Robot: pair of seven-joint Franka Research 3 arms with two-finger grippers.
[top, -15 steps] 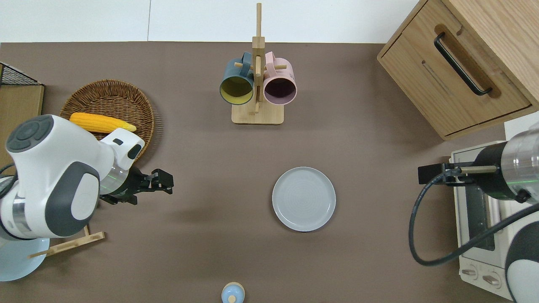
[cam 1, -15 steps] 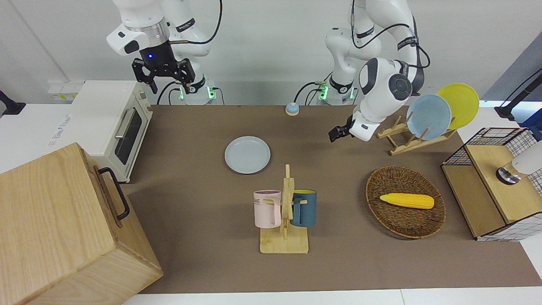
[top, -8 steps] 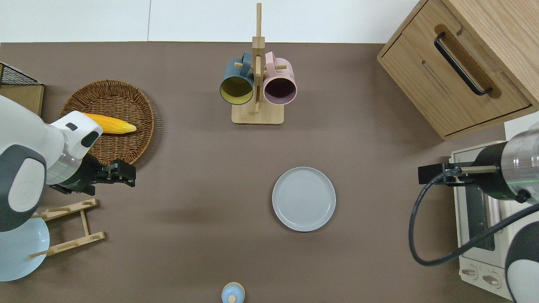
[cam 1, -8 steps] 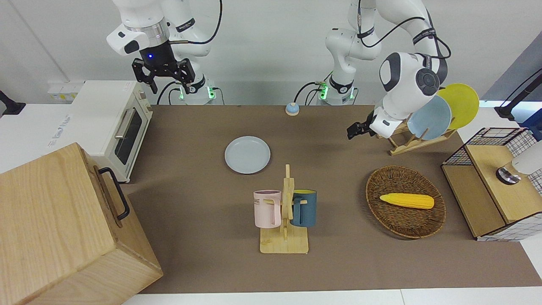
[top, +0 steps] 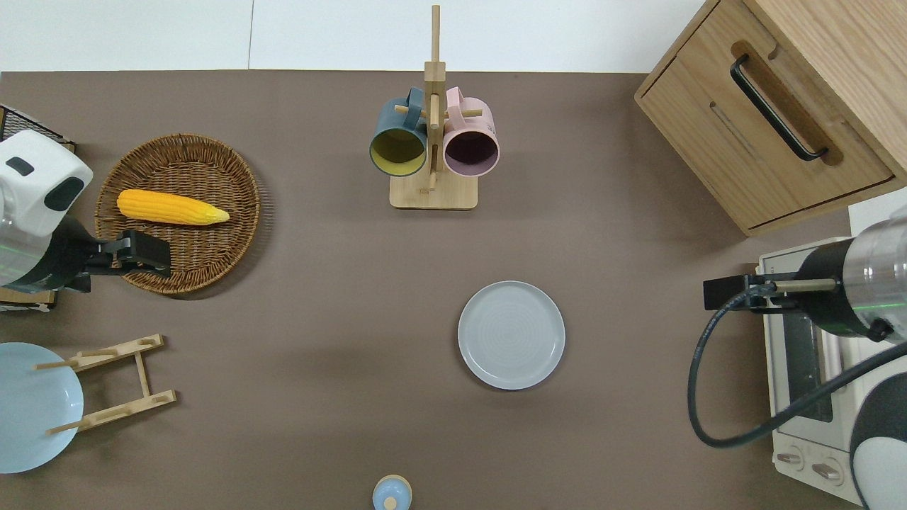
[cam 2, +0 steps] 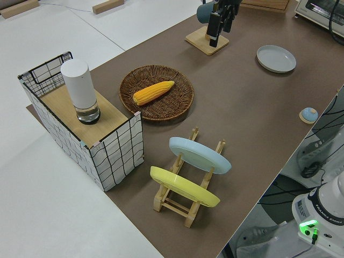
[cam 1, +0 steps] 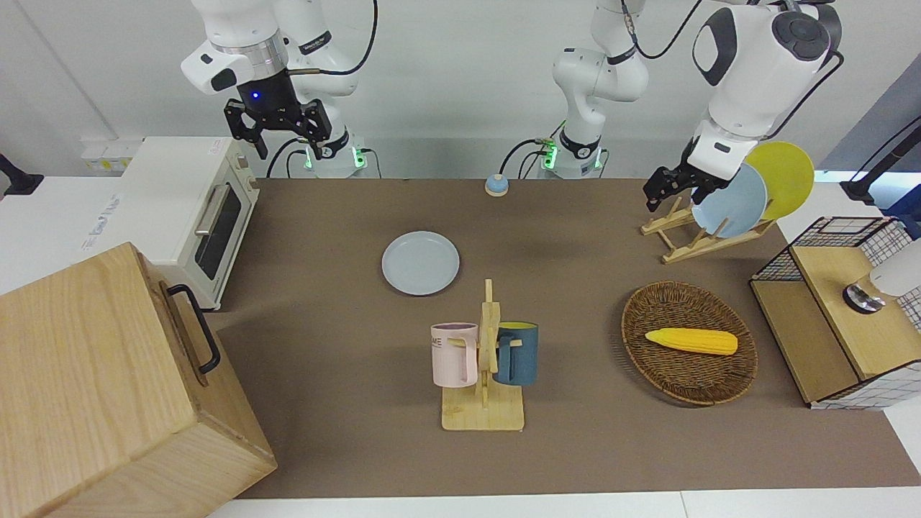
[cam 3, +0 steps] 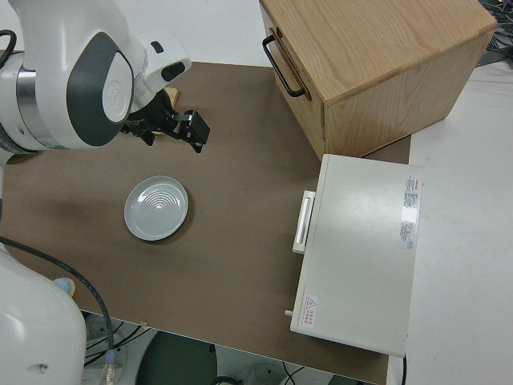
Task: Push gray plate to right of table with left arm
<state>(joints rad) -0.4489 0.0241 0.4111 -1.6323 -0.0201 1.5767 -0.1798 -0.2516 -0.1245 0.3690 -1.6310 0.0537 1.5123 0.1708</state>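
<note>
We see the gray plate lying flat on the brown tabletop, around the middle of its length, nearer to the robots than the wooden mug rack with its pink and dark blue mugs. Nothing touches the plate. The left gripper hangs in the air at the left arm's end of the tabletop; from overhead it sits over the rim of the wicker basket that holds a corn cob, well apart from the plate. We cannot tell how far its jaws are parted, and they hold nothing. Nearer to the robots than the basket stands a wooden dish rack carrying a sky-blue plate and a yellow plate. The right arm is parked, and its gripper shows its jaws spread apart and empty.
</note>
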